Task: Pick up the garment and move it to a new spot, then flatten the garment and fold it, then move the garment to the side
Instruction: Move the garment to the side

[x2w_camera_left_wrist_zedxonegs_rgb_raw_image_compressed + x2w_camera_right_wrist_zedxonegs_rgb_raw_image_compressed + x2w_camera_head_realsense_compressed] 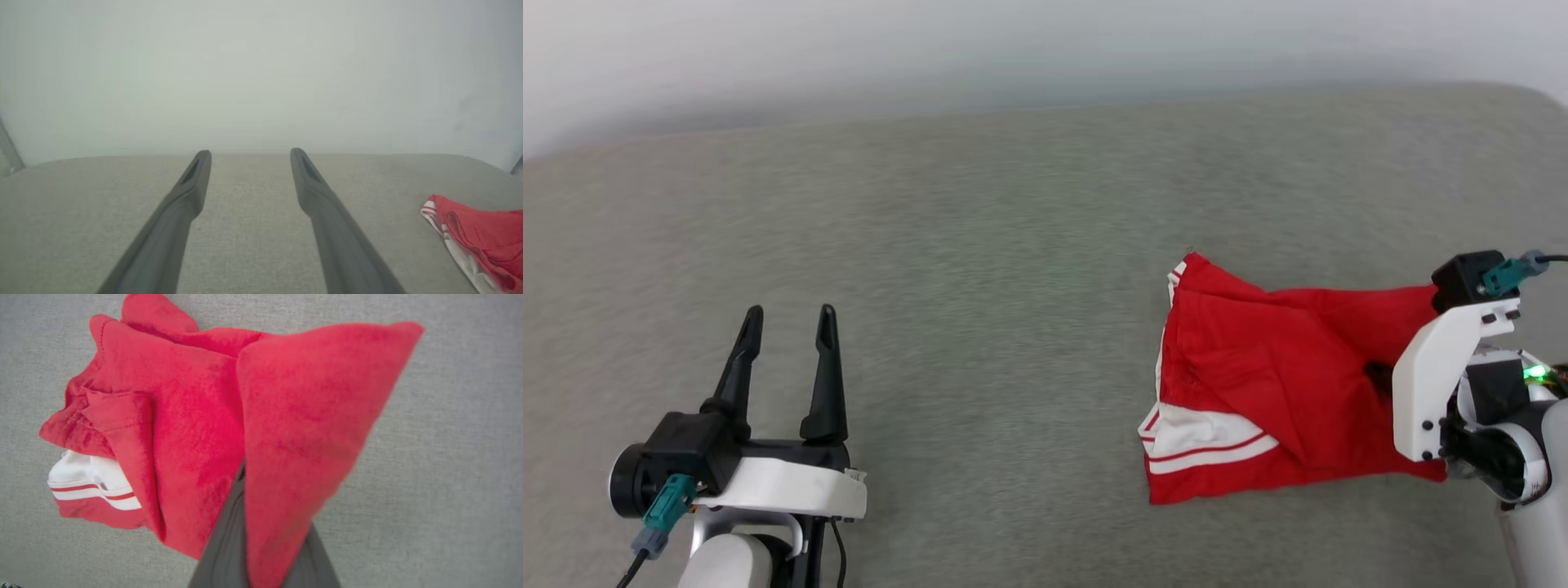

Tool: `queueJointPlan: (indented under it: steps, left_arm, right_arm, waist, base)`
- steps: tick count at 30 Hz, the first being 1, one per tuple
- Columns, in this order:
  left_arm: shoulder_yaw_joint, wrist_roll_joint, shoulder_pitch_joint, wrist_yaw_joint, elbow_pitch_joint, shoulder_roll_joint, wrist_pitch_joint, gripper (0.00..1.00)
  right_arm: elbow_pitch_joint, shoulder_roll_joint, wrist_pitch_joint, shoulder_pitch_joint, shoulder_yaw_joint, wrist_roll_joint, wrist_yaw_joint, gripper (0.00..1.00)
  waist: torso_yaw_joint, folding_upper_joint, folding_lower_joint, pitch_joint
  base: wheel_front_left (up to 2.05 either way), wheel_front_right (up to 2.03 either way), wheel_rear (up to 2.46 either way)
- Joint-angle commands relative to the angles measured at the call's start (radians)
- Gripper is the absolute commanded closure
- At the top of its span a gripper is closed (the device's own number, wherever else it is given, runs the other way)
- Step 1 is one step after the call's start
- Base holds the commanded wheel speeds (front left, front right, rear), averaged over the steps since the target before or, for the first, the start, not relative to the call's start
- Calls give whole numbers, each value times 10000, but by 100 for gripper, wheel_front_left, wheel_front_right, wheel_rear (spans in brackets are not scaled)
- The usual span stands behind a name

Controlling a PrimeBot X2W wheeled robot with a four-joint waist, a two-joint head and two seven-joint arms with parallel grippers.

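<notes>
Picking up the shirt (1258, 384) looks like the step in hand. The right pincer (1379, 378) is closed tight on a fold of red cloth at the shirt's right side. The shirt lies bunched on the right part of the grey bench (1013, 245). One white sleeve with red stripes shows at its near left corner. The left pincer (791, 314) is wide apart and holds nothing, well away on the left.

Next, I think the right arm must lift and carry the shirt to a new spot. The grip is on one small fold, so the cloth may slip or drag.

Red cloth hangs over the right pincer's tips in its own wrist view, so I cannot see how much it has caught. The white wrist hides the shirt's right edge in the head view. I cannot make out the collar.
</notes>
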Motion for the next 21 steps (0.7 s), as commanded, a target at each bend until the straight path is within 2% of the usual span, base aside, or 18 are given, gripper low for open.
queueJointPlan:
  steps: [1,6,10,15,21]
  left_arm:
    - [-32,84,-140,-58,-74,62,-43,0]
    - [-105,185,-584,-242,-347,343,67,0]
    - [-453,373,-1137,-503,-703,554,386,0]
    - [-1035,646,-2068,-857,-1250,686,817,0]
    - [-1653,895,-3258,-1188,-1849,839,1091,0]
  right_arm:
    - [-53,-40,-88,-188,33,-109,-3,100]
    - [294,-112,-533,-838,-19,-358,-5,100]
    - [899,-178,-1248,-1481,-350,-399,-3,100]
    - [1602,-371,-2480,-2223,-1146,-707,-5,100]
    - [2349,-1006,-3817,-3265,-2296,-1547,-5,100]
  waist:
    - [-1194,0,0,357]
    - [-2570,0,0,1087]
    - [-3171,0,0,1875]
    - [-3199,0,0,3107]
    - [-2609,0,0,4481]
  base:
    - [0,0,0]
    - [0,0,0]
    - [0,0,0]
    - [0,0,0]
    - [0,0,0]
